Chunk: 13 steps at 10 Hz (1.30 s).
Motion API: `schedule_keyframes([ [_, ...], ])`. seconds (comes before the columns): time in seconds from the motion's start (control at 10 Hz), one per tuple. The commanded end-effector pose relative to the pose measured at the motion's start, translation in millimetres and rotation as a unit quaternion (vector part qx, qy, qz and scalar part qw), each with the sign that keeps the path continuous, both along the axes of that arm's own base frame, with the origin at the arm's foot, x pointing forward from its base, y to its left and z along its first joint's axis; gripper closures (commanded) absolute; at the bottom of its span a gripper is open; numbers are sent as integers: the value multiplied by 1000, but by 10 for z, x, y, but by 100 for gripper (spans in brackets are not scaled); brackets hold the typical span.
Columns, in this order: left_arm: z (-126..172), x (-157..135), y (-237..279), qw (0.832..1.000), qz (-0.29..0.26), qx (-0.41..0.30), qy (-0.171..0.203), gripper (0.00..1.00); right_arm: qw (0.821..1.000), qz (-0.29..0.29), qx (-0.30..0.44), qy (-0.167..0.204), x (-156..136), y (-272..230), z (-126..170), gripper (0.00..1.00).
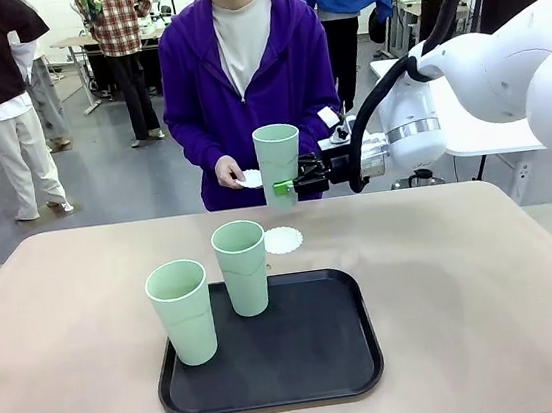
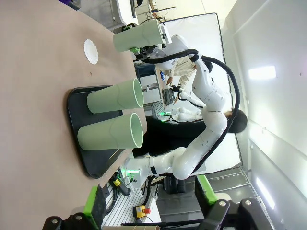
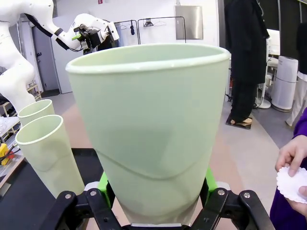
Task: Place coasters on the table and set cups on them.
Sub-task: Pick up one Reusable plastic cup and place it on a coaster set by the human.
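Upper centre of the front view, your right claw grips a cup above the desk. One coaster lies on the desk just below it. Two other cups stand on the black tray, lower centre. Your left claw gapes open.

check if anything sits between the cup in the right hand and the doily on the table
Nothing visible does. The tall mint-green tumbler in the right hand hangs above the white lacy paper doily, which lies bare on the beige table; the other two tumblers stand aside on the black tray.
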<state>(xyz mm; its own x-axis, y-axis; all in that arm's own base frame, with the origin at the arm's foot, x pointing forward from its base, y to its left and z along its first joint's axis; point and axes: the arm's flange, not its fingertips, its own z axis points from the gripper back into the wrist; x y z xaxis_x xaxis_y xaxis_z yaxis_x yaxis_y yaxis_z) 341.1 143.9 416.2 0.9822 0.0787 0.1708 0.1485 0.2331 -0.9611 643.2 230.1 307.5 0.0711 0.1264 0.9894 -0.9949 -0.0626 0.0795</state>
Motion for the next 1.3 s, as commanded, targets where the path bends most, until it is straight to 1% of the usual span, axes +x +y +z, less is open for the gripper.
schedule_keyframes([
  [0.0,18,-8,12,1000,-1,-6,-7,0,1000,-1,-1,-3,10,16,30,18],
  [0.3,18,-8,12,1000,-1,-6,-7,0,1000,0,0,0,0,0,0,18],
  [0.4,18,-8,12,1000,-1,-6,-7,0,1000,9,0,13,12,8,-110,18],
  [0.7,18,-8,12,1000,-1,-6,-7,0,999,21,-20,30,82,135,-417,18],
  [0.9,18,-8,12,1000,-1,-6,-7,0,999,26,-16,26,107,195,-494,18],
  [1.0,18,-8,12,1000,-1,-6,-7,0,999,31,-15,18,106,221,-518,18],
  [1.2,18,-8,12,1000,-1,-6,-7,0,999,26,-21,10,168,226,-598,18],
])
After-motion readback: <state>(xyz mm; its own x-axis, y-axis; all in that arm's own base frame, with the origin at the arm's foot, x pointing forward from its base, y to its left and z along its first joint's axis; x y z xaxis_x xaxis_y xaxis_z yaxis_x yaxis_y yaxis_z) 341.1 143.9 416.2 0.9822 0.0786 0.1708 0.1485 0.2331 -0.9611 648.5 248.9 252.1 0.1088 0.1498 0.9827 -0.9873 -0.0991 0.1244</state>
